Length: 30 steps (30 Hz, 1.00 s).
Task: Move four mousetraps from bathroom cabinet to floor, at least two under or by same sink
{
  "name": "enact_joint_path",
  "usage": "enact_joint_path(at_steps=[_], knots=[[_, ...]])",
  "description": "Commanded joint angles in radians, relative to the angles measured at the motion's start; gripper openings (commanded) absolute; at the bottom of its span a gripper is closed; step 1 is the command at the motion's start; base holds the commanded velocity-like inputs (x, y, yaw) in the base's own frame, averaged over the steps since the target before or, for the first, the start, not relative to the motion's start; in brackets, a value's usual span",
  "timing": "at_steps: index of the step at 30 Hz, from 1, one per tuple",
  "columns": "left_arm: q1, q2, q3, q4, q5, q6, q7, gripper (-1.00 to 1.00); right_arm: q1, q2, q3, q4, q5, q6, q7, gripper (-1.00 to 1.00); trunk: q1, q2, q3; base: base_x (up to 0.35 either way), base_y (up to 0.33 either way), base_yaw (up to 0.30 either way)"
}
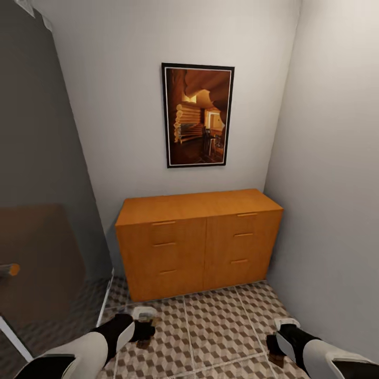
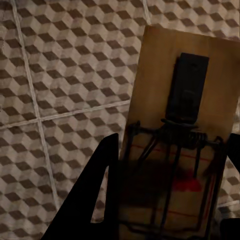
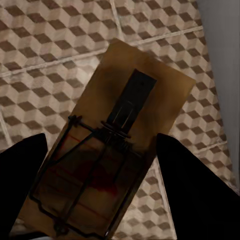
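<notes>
The cabinet [image 1: 197,242] is orange-brown wood with matching bar handles. At twelve o'clock above it, a black-framed picture [image 1: 198,115] glows in amber and dark brown on a pale grey wall [image 1: 121,105]. The bathroom floor [image 1: 221,326] carries a brown, tan and cream cube pattern with pale grout. Each mousetrap [image 2: 182,150] [image 3: 115,150] is tan wood with dark metal and a red mark.

Tight alcove, open tiles

My way forward ends at the cabinet [image 1: 197,242]; a wall [image 1: 331,158] crowds my right, while bare bathroom floor [image 1: 221,326] lies open between my arms.
</notes>
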<state>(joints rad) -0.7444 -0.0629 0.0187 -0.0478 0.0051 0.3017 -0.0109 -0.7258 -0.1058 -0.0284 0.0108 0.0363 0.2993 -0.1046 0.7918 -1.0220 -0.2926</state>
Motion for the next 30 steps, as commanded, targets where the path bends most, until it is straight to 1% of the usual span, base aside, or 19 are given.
enact_joint_path(at_steps=[1, 2, 3, 5, 6, 7, 8, 9, 10, 11, 14, 16, 19, 24, 26, 30], knots=[[0.027, 0.018, 0.010, 0.014, 0.007, -0.020, 0.001, -1.00, 0.030, 0.000, -0.002, 0.002, 0.009, -0.010, -0.003, -1.00, -0.001, -0.001, -0.001, -0.344, 0.000, 0.000], [0.055, 0.033, 0.015, 0.025, 0.019, -0.038, 0.001, -1.00, 0.059, 0.001, -0.002, 0.003, 0.012, -0.020, -0.004, -1.00, -0.001, -0.001, -0.001, -0.344, 0.000, 0.000], [0.067, 0.040, 0.017, 0.028, 0.028, -0.044, 0.001, -1.00, 0.074, 0.001, -0.002, 0.003, 0.013, -0.024, -0.004, -1.00, -0.001, -0.001, -0.001, -0.344, 0.000, 0.000], [0.111, 0.058, 0.020, 0.037, 0.073, -0.063, 0.000, -1.00, 0.128, 0.002, -0.002, 0.004, 0.016, -0.049, -0.005, -1.00, -0.001, -0.001, -0.001, -0.344, 0.000, 0.000], [0.122, 0.061, 0.021, 0.038, 0.085, -0.068, 0.001, -1.00, 0.138, 0.003, -0.002, 0.004, 0.018, -0.058, -0.005, -1.00, -0.001, -0.001, -0.001, -0.344, 0.000, 0.000], [0.145, 0.065, 0.022, 0.040, 0.106, -0.078, 0.001, -1.00, 0.153, 0.004, -0.002, 0.004, 0.020, -0.080, -0.005, -1.00, -0.001, -0.001, -0.001, -0.344, 0.000, 0.000], [0.157, 0.067, 0.022, 0.041, 0.115, -0.085, 0.001, -1.00, 0.159, 0.005, -0.002, 0.004, 0.019, -0.094, -0.006, -1.00, -0.001, -0.001, -0.001, -0.344, 0.000, 0.000], [0.181, 0.070, 0.022, 0.042, 0.131, -0.101, 0.001, -1.00, 0.168, 0.006, -0.002, 0.005, 0.018, -0.123, -0.006, -1.00, -0.001, -0.001, -0.001, -0.344, 0.000, 0.000], [0.191, 0.071, 0.022, 0.042, 0.138, -0.111, 0.001, -1.00, 0.171, 0.007, -0.002, 0.006, 0.018, -0.137, -0.006, -1.00, -0.001, -0.001, -0.001, -0.344, 0.000, 0.000], [0.221, 0.072, 0.023, 0.043, 0.151, -0.141, 0.001, -1.00, 0.182, 0.008, -0.002, 0.013, 0.017, -0.173, -0.006, -1.00, -0.001, -0.001, -0.001, -0.344, 0.000, 0.000], [0.268, 0.072, 0.023, 0.043, 0.161, -0.182, 0.001, -1.00, 0.213, 0.007, -0.002, 0.019, 0.015, -0.204, -0.006, -1.00, -0.001, -0.001, -0.001, -0.344, 0.000, 0.000], [0.283, 0.074, 0.024, 0.043, 0.165, -0.191, 0.001, -1.00, 0.226, 0.005, -0.002, 0.020, 0.014, -0.211, -0.005, -1.00, -0.001, -0.001, -0.001, -0.343, 0.000, 0.000], [0.314, 0.088, 0.024, 0.043, 0.185, -0.202, 0.002, -1.00, 0.244, 0.004, -0.002, 0.021, 0.014, -0.224, -0.001, -1.00, -0.001, -0.001, -0.001, -0.343, 0.000, 0.000], [0.337, 0.109, 0.024, 0.043, 0.223, -0.207, 0.002, -1.00, 0.251, 0.010, -0.002, 0.021, 0.015, -0.229, 0.001, -1.00, -0.001, -0.001, -0.001, -0.343, 0.000, 0.000], [0.341, 0.113, 0.024, 0.043, 0.233, -0.207, 0.002, -1.00, 0.252, 0.011, -0.002, 0.021, 0.015, -0.230, 0.001, -1.00, -0.001, -0.001, -0.001, -0.343, 0.000, 0.000], [0.358, 0.116, 0.024, 0.043, 0.241, -0.208, 0.002, -1.00, 0.253, 0.011, -0.002, 0.021, 0.016, -0.229, 0.002, -1.00, -0.001, -0.001, -0.001, -0.344, 0.000, 0.000]])
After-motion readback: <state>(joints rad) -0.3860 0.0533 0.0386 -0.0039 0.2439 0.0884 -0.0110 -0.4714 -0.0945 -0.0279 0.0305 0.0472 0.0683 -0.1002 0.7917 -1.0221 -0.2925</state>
